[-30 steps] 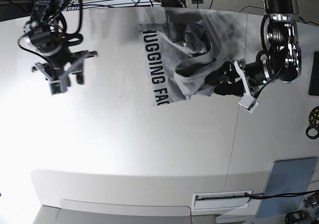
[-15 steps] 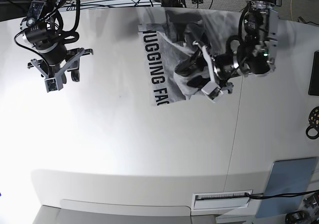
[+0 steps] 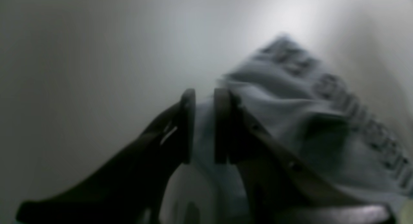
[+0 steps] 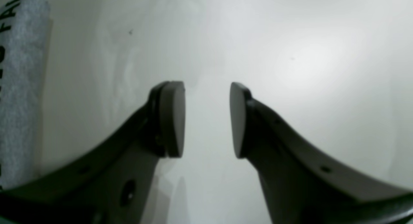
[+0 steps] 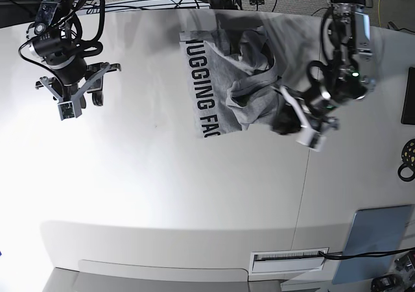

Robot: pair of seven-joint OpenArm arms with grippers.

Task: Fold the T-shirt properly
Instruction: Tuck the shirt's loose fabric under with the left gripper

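Since a moment ago my left gripper [image 3: 205, 127] has pulled back, partly shut and empty above the T-shirt [image 5: 224, 78], right gripper [image 4: 206, 120] agape, well apart over table [image 5: 162, 188].

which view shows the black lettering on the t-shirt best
The base view: the lettering on the T-shirt runs sharp and readable along its edge. The left wrist view shows it blurred beyond the left hand. The right wrist view catches only a few letters at its left border.
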